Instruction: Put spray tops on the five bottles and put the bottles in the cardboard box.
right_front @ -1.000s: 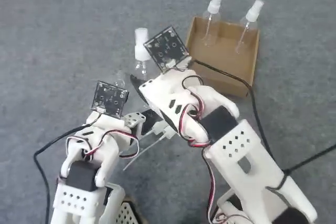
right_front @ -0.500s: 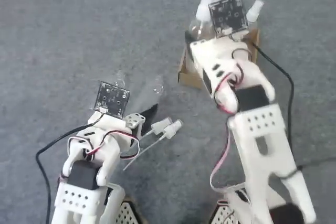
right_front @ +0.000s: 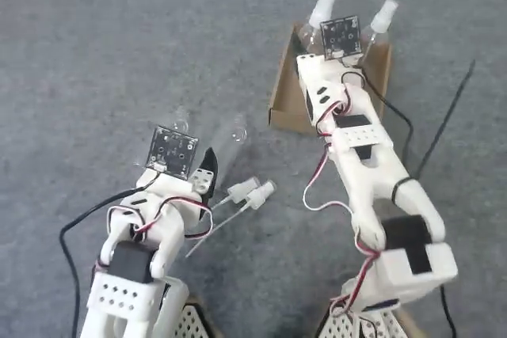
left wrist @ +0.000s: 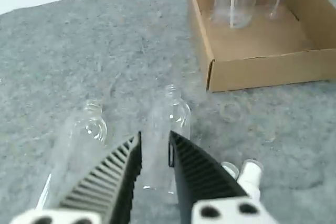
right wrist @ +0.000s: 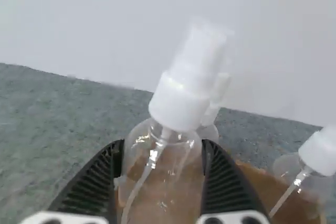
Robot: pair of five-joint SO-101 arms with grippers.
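Observation:
My right gripper (right wrist: 164, 153) is shut on a clear bottle (right wrist: 163, 182) with a white spray top (right wrist: 186, 95), held upright over the cardboard box (right_front: 285, 104). Two more capped bottles (right_front: 322, 7) (right_front: 382, 17) stand at the box's far side. Two capless bottles (right_front: 179, 121) (right_front: 234, 135) rest on the grey carpet. My left gripper (left wrist: 155, 142) hovers just short of the nearer capless bottle (left wrist: 172, 116), its fingers a narrow gap apart with nothing gripped. Two loose spray tops (right_front: 252, 192) with long tubes lie beside the left arm.
The right arm (right_front: 352, 132) stretches from the near edge to the box, with cables trailing on the carpet beside it. Grey carpet (right_front: 87, 77) covers the table, with open room at the far left. A pale wall runs behind the box.
The right arm swung from the table's middle to the box, carrying the capped bottle along. The left gripper closed most of the way.

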